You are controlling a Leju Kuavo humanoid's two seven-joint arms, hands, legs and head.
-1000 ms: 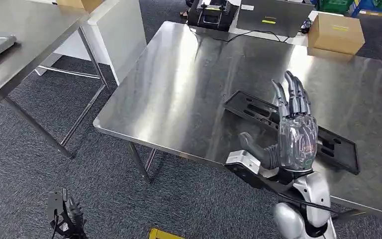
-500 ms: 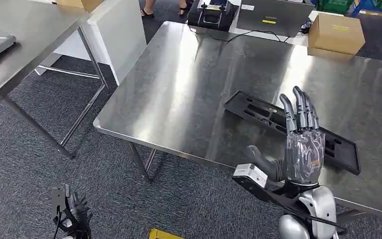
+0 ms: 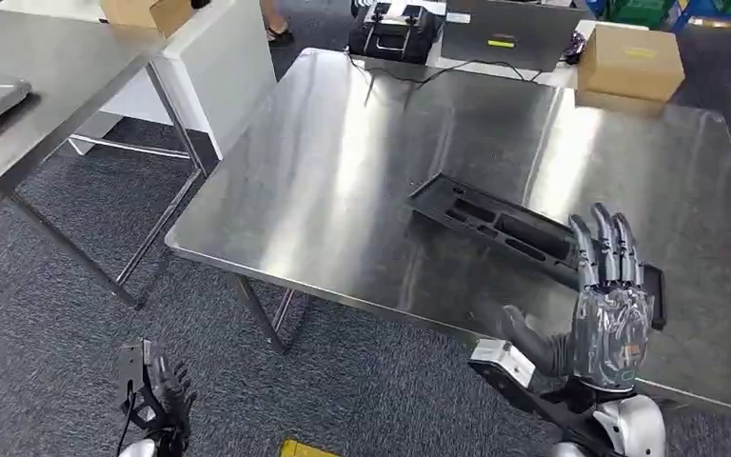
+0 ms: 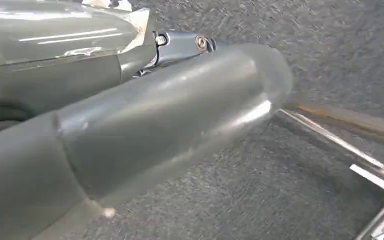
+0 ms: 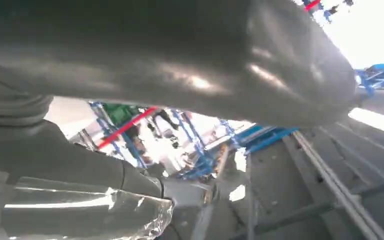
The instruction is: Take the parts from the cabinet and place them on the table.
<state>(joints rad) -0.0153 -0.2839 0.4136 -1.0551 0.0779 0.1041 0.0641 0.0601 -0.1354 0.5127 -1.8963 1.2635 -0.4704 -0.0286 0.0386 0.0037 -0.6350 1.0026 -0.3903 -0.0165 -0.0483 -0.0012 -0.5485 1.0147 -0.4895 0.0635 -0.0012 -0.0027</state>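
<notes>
While the head view looks forward and down across a workshop floor, the robot's two hands sit nearest the viewer. Low on the left, the left hand [image 3: 160,395] hangs beside the body above dark grey carpet [image 3: 48,305]; it holds nothing, and its dark fingers look loosely curled, though it is too small to tell how far they are closed. Low on the right, the right hand [image 3: 609,305] is raised with its palm side turned away from the camera, fingers straight and pointing away from the robot, thumb spread out to the side. It grips nothing.

Just beyond the right hand lies the part, a long flat black plastic panel [image 3: 495,224] with several slots cut through it. It rests flat on the steel table [image 3: 362,171], set at a slant near the table's front right area, and its nearer end passes behind the raised fingers. Whether the fingers touch it cannot be told.

Farther back, at the table's far right corner, stands a closed cardboard box [image 3: 628,62]. Beside it, past the far edge, sit a black device [image 3: 395,24] with a cable and a dark laptop-like lid [image 3: 504,29]. Off to the left stands a second steel table [image 3: 48,76], with a white cabinet [image 3: 219,67] behind it.
</notes>
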